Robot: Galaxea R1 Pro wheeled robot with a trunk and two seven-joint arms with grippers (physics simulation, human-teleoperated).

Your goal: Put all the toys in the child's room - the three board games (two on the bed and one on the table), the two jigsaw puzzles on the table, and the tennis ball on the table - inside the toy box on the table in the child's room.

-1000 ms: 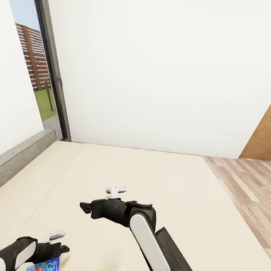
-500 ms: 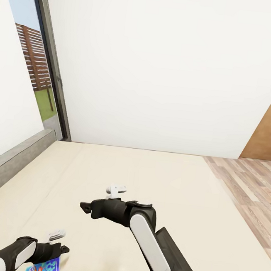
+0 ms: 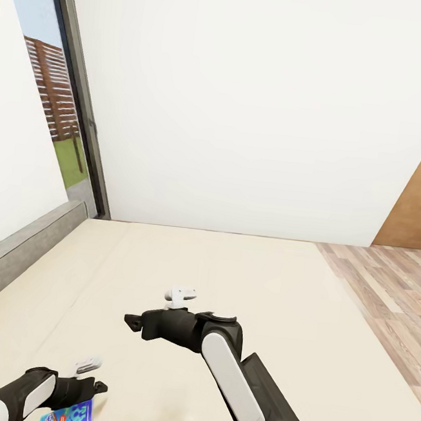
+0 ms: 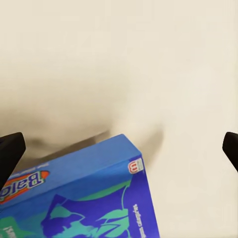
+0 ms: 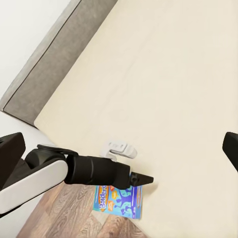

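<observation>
The left end effector (image 3: 98, 388) is hanging low over the near edge of the bed (image 3: 230, 271), its fingers standing wide apart and gripping nothing. The blue board game (image 4: 84, 198) is lying flat on the bed directly under it, at the edge by the wooden floor (image 5: 74, 218). The right end effector (image 3: 130, 322) is reaching out over the bare middle of the bed, with wide free mattress all around it; its fingertips are sitting far apart and holding nothing.
</observation>
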